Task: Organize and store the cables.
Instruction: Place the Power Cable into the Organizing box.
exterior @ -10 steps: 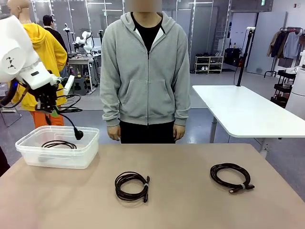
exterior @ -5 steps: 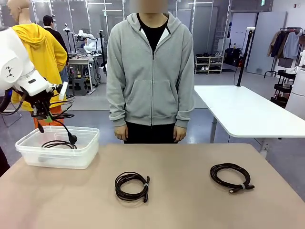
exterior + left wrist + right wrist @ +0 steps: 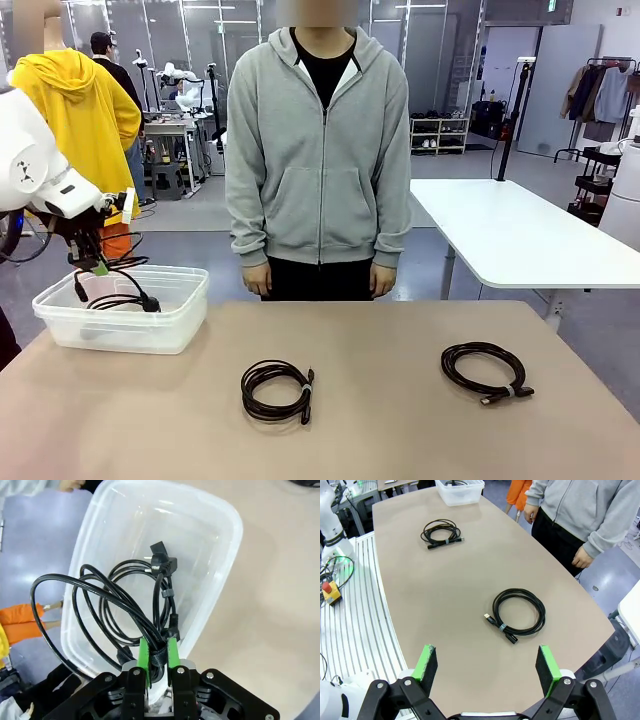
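Left hand [image 3: 88, 262] [image 3: 158, 652]: the green pads are clamped tight on the banded neck of 1 black cable coil [image 3: 120, 610] [image 3: 122, 298]. The loops fan out from the pads, and the plug [image 3: 161, 562] hangs at their far end.

Directly beneath the hand sits a clear plastic tub [image 3: 195, 278] [image 3: 220, 565] at the left end of the bench [image 3: 400, 440]. The lower loops and the plug are already inside its walls, while 1 loop bulges out over the rim on the side away from the bench. A second coil lies underneath the held one.

Governing relation: the tub lies straight down from the left hand, so letting go should suffice, with the stray loop likely to snag the rim.

Right hand [image 3: 486, 664]: the jaws are spread wide and hold nothing, and the hand hovers high over the bench.

- Right coil [image 3: 519, 612] [image 3: 485, 370] lies flat just ahead of this hand, with its banded plug end toward it.
- Middle coil [image 3: 441, 532] [image 3: 277, 390] lies farther off, between the right coil and the tub.
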You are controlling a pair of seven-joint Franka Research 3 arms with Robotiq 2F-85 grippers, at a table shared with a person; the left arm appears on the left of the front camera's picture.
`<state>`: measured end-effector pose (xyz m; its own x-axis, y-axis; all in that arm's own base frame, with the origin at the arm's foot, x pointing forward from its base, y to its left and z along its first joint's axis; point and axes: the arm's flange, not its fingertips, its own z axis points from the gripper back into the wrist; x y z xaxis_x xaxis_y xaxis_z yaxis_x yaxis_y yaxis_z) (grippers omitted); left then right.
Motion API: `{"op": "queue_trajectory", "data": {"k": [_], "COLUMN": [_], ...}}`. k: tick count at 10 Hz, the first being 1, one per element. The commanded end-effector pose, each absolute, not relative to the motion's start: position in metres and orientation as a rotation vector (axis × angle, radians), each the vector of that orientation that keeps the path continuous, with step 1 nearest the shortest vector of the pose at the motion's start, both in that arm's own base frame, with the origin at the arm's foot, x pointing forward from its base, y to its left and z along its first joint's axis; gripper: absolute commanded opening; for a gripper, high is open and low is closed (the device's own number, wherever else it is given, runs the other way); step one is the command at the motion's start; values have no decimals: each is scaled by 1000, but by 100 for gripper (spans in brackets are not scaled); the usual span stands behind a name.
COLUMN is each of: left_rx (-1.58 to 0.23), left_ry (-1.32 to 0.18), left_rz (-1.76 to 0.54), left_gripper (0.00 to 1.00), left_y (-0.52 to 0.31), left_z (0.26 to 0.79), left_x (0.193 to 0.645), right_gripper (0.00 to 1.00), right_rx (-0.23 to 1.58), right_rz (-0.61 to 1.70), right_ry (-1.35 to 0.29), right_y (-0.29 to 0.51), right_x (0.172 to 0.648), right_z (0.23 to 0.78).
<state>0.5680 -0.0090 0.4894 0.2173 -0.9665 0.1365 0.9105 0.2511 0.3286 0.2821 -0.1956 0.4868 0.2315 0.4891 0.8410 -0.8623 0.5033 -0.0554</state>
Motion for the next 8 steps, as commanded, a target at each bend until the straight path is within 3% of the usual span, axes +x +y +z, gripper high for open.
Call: {"op": "queue_trajectory", "data": {"k": [1,7,8], "left_rx": [165,107,118], "left_ry": [-361,-290,-293], "left_rz": [-1265,-1149,-1143], "left_gripper": [17,17,28], "left_y": [-4,6,8], "left_z": [470,423,424], "left_x": [570,578,579], "right_gripper": [100,100,100], "right_rx": [478,478,478], "right_rz": [973,973,973], "right_ry": [-942,-942,-942], "right_y": [-193,-193,-193], "right_x": [281,281,281], "right_z": [488,488,488]}}
